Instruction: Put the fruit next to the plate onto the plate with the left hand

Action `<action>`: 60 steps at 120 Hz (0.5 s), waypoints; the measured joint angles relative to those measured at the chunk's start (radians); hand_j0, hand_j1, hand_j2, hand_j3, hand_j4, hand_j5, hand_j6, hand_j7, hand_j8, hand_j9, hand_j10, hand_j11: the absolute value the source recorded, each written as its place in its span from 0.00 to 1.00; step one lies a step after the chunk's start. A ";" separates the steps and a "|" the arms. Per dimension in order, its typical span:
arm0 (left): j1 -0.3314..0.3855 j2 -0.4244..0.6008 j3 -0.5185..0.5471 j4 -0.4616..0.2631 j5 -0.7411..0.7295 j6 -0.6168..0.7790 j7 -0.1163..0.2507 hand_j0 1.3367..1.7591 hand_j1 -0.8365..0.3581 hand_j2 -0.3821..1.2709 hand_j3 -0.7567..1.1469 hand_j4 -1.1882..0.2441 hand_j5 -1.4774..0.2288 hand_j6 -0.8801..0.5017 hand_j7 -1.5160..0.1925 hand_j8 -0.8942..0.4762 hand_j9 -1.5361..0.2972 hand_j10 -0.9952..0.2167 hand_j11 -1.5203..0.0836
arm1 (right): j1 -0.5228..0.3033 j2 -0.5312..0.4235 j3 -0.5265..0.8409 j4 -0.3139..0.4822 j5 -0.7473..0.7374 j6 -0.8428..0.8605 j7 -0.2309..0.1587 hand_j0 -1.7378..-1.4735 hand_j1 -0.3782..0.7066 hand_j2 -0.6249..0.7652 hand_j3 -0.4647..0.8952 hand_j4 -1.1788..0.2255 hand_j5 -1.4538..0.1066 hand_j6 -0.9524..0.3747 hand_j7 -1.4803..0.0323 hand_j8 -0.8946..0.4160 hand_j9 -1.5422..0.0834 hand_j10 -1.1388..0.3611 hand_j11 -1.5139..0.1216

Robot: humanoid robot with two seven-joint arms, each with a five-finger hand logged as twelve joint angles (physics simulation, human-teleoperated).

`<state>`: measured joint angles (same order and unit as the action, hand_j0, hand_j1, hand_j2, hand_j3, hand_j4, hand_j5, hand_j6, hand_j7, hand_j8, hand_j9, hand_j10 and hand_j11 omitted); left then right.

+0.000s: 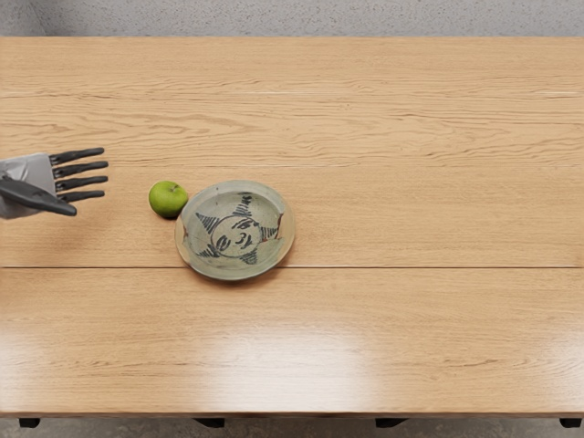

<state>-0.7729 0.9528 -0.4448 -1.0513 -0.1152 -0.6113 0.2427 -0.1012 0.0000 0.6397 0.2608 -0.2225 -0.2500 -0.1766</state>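
A wide wooden table (411, 319) filled nearly the whole head view, its planks running from left to right, with a soft glare on the near part. The left hand (41, 182) came in from the left edge at about mid-height, held a little above the table top. Its dark fingers (82, 169) were stretched out straight and slightly spread, pointing to the right, with the thumb (36, 196) lying below them and angled the same way. They held nothing and touched nothing.

The fruit was a small green apple (168, 198), which lay on the bare table to the right of the hand, with a clear gap of wood between it and the fingertips. It sat at the upper left edge of the plate (193, 258), just beside the rim and possibly touching it; the view did not settle which. The plate was a round, shallow, grey-green dish with dark brush strokes painted across its middle, lying flat on the table a little left of centre. Nothing lay in it, and the apple was outside the rim.
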 joint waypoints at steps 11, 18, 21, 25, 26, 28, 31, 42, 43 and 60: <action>-0.010 -0.001 -0.009 0.003 0.000 0.000 0.006 0.76 0.98 0.23 0.40 0.82 0.86 0.63 0.88 0.64 0.83 0.81 0.94 | 0.000 0.000 0.000 0.001 0.000 0.000 0.000 0.30 0.03 0.45 0.34 0.84 0.93 0.72 0.98 0.68 0.95 0.76 0.93; -0.057 -0.016 -0.012 0.004 0.005 0.000 0.051 0.76 0.98 0.23 0.40 0.82 0.86 0.63 0.88 0.64 0.83 0.81 0.94 | 0.001 0.000 0.000 0.000 0.000 0.000 0.000 0.30 0.03 0.45 0.34 0.84 0.93 0.72 0.98 0.68 0.95 0.76 0.93; -0.083 -0.022 -0.012 0.003 0.013 0.000 0.094 0.76 0.98 0.23 0.40 0.82 0.85 0.63 0.88 0.64 0.83 0.81 0.94 | 0.001 0.000 0.000 0.000 0.000 0.000 0.000 0.30 0.03 0.45 0.34 0.84 0.93 0.72 0.98 0.68 0.95 0.76 0.93; -0.124 -0.023 -0.013 0.001 0.037 0.000 0.153 0.76 0.98 0.23 0.40 0.82 0.85 0.63 0.88 0.64 0.83 0.81 0.94 | 0.001 0.000 0.000 0.000 0.000 0.000 0.000 0.30 0.03 0.45 0.34 0.84 0.93 0.72 0.98 0.68 0.95 0.76 0.93; -0.132 -0.023 -0.014 0.001 0.045 0.000 0.166 0.76 0.98 0.23 0.40 0.82 0.85 0.63 0.88 0.64 0.83 0.81 0.93 | 0.001 0.000 0.000 0.000 0.000 0.000 0.000 0.30 0.03 0.45 0.34 0.84 0.93 0.72 0.98 0.68 0.95 0.76 0.93; -0.160 -0.021 -0.014 0.000 0.068 0.000 0.189 0.76 0.98 0.23 0.40 0.82 0.85 0.63 0.87 0.64 0.83 0.81 0.93 | 0.001 0.000 0.000 0.000 0.000 0.000 0.000 0.30 0.03 0.45 0.34 0.84 0.93 0.72 0.98 0.68 0.95 0.76 0.93; -0.195 -0.020 -0.014 -0.003 0.108 0.000 0.217 0.76 0.98 0.23 0.40 0.82 0.85 0.63 0.87 0.64 0.83 0.81 0.93 | 0.001 0.000 0.000 0.000 0.000 0.000 0.000 0.30 0.03 0.45 0.34 0.84 0.93 0.72 0.98 0.68 0.95 0.76 0.93; -0.299 -0.030 -0.016 -0.065 0.304 0.000 0.293 0.76 0.97 0.23 0.40 0.82 0.85 0.62 0.87 0.64 0.82 0.81 0.93 | 0.001 0.000 0.000 0.000 0.000 0.000 0.000 0.30 0.03 0.45 0.34 0.84 0.93 0.72 0.98 0.68 0.95 0.76 0.93; -0.306 -0.035 -0.016 -0.072 0.321 0.000 0.299 0.76 0.97 0.23 0.40 0.82 0.85 0.62 0.87 0.64 0.82 0.80 0.93 | 0.001 0.000 0.000 0.000 0.000 0.000 0.000 0.30 0.03 0.45 0.34 0.84 0.93 0.72 0.98 0.68 0.95 0.76 0.93; -0.412 -0.122 -0.016 -0.141 0.572 0.000 0.350 0.76 0.95 0.24 0.40 0.80 0.84 0.61 0.86 0.62 0.81 0.79 0.92 | 0.001 0.000 0.000 0.000 0.000 0.000 0.000 0.30 0.03 0.45 0.34 0.84 0.93 0.72 0.98 0.68 0.95 0.76 0.93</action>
<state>-1.1845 0.8304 -0.4612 -1.1924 0.4569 -0.6115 0.5930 -0.0997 0.0000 0.6397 0.2603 -0.2225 -0.2500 -0.1766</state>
